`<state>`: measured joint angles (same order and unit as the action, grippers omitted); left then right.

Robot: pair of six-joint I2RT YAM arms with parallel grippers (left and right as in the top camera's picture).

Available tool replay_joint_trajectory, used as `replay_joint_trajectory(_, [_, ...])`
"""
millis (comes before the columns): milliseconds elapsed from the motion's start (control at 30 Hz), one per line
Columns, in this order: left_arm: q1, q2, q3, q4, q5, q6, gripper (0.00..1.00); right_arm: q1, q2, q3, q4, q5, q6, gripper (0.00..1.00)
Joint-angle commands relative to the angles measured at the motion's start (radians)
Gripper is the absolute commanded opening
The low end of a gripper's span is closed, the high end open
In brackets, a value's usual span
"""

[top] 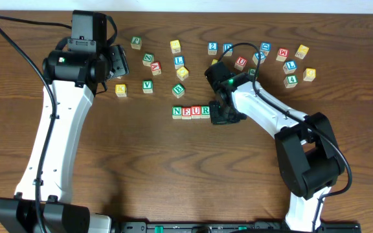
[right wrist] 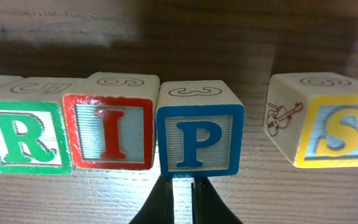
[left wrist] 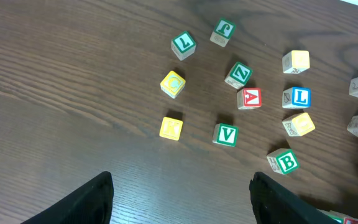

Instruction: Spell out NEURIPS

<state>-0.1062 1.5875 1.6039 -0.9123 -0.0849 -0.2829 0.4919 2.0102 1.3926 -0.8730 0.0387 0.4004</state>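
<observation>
In the overhead view the cubes N (top: 177, 111), E (top: 186, 112), U (top: 195, 111) and R (top: 204, 111) stand in a row at mid-table. My right gripper (top: 220, 115) sits at the row's right end and hides what follows. The right wrist view shows green R (right wrist: 20, 137), red I (right wrist: 109, 134) and blue P (right wrist: 199, 140) side by side. The yellow-framed S cube (right wrist: 334, 134) stands a gap to the right, slightly turned. My right gripper (right wrist: 182, 183) is shut, its tips against the P cube's front. My left gripper (left wrist: 182, 199) is open and empty above bare wood, at the back left in the overhead view (top: 117, 61).
Loose cubes lie ahead of the left gripper: yellow K (left wrist: 171, 127), green V (left wrist: 227, 134), green B (left wrist: 284, 162), red A (left wrist: 250, 98), blue L (left wrist: 298, 98). More loose cubes lie scattered at the back right (top: 290, 65).
</observation>
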Motion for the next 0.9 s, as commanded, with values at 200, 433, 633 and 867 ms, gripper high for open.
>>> replay_joint_trajectory(200, [0.005, 0.001, 0.003, 0.0, -0.013, 0.016, 0.69, -0.004, -0.01, -0.001, 0.008, 0.015, -0.029, 0.01])
replay_joint_trajectory(433, [0.005, 0.001, 0.003, 0.0, -0.013, 0.016, 0.69, -0.03, -0.057, 0.06, -0.064, -0.016, -0.031, 0.01])
replay_joint_trajectory(633, [0.005, 0.001, 0.003, 0.0, -0.013, 0.016, 0.69, -0.121, -0.12, 0.063, -0.081, -0.015, -0.019, 0.01])
replay_joint_trajectory(867, [0.005, 0.001, 0.003, 0.0, -0.013, 0.016, 0.69, -0.24, -0.09, 0.051, -0.08, -0.015, -0.019, 0.03])
